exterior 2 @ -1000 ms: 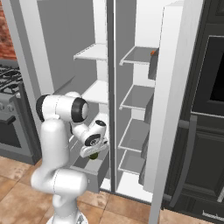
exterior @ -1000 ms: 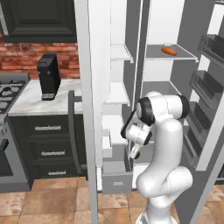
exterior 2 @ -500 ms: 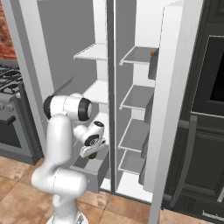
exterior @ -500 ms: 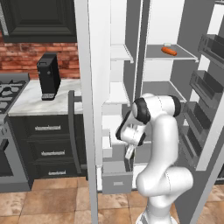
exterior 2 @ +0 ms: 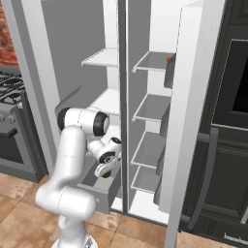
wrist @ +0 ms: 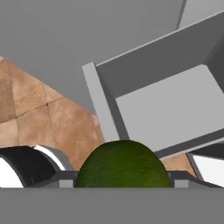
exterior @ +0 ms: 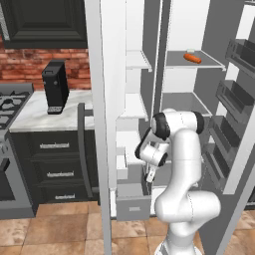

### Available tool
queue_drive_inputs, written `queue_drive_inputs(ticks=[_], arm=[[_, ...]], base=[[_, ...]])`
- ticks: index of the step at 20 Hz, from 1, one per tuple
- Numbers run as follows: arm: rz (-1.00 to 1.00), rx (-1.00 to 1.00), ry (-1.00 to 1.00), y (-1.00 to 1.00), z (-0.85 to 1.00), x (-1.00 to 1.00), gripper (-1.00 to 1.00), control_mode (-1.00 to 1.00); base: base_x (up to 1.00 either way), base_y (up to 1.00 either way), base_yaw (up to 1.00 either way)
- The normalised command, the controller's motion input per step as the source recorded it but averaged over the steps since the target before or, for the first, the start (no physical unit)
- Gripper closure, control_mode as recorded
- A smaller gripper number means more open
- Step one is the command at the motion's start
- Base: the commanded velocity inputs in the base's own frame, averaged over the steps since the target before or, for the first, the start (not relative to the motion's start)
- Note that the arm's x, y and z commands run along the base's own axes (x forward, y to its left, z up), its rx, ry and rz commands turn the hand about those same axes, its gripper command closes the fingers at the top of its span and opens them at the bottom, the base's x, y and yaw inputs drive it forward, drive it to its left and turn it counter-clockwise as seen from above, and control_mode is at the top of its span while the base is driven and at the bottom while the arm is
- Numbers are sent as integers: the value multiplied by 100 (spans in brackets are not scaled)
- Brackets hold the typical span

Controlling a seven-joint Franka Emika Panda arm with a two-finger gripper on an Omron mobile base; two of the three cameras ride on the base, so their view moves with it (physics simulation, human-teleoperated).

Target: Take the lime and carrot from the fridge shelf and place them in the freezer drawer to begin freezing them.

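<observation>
Gripping the lime (wrist: 123,164) between its jaws above the open freezer drawer (wrist: 166,109), the gripper (exterior: 150,176) is risking a drop onto the drawer's front rim, while the carrot (exterior: 192,58) is waiting on the fridge shelf (exterior: 209,63).

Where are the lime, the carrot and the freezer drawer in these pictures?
lime (wrist: 123,164): hand view, middle of its green skin, between the jaws.
carrot (exterior: 192,58): left base view, middle of its orange body, on the upper shelf.
freezer drawer (exterior: 132,206): left base view, its flat grey front.
</observation>
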Motion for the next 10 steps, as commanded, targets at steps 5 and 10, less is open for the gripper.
queue_drive_inputs(ticks=[5,10], arm=[[8,4,0,-2,-25,19,100,-100],[6,0,0,26,-36,48,100,-100]], base=[[0,0,0],[0,0,0]])
